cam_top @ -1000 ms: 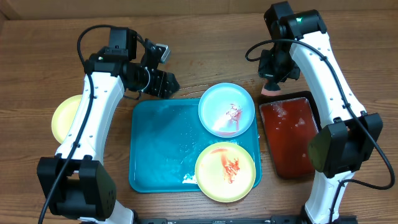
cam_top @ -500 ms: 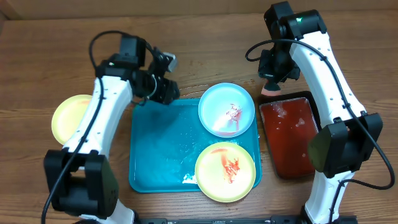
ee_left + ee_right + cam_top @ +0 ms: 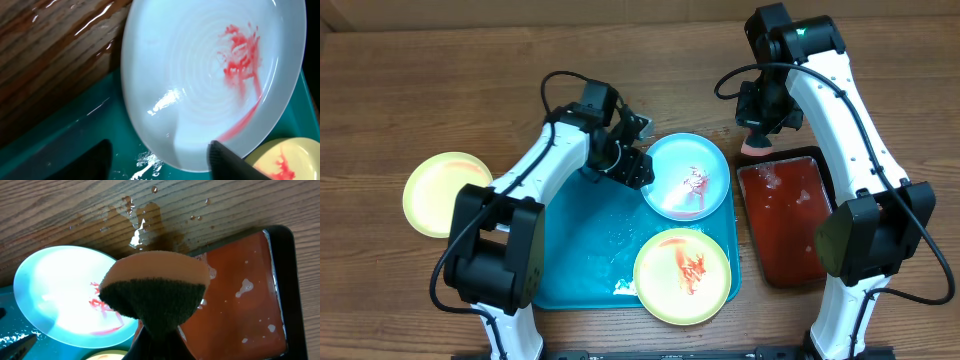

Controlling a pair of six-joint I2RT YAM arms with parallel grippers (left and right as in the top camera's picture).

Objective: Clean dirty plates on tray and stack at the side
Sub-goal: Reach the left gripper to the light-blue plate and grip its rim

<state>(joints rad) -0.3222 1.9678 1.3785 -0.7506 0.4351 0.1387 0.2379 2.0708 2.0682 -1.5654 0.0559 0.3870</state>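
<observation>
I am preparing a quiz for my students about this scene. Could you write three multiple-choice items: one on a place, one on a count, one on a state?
1. Where is the sauce-free yellow plate?
A) on the turquoise tray
B) in the right pincer
C) on the table, left of the tray

2. How many plates lie on the tray?
A) two
B) one
C) three

3. What is the right pincer's state?
A) open, empty
B) shut on a sponge
C) shut on a plate

Key: 1 C, it lies on bare wood beside the tray; 2 A, the blue-white plate and a smeared yellow plate lie there; 3 B, the sponge sits in its grip.
</observation>
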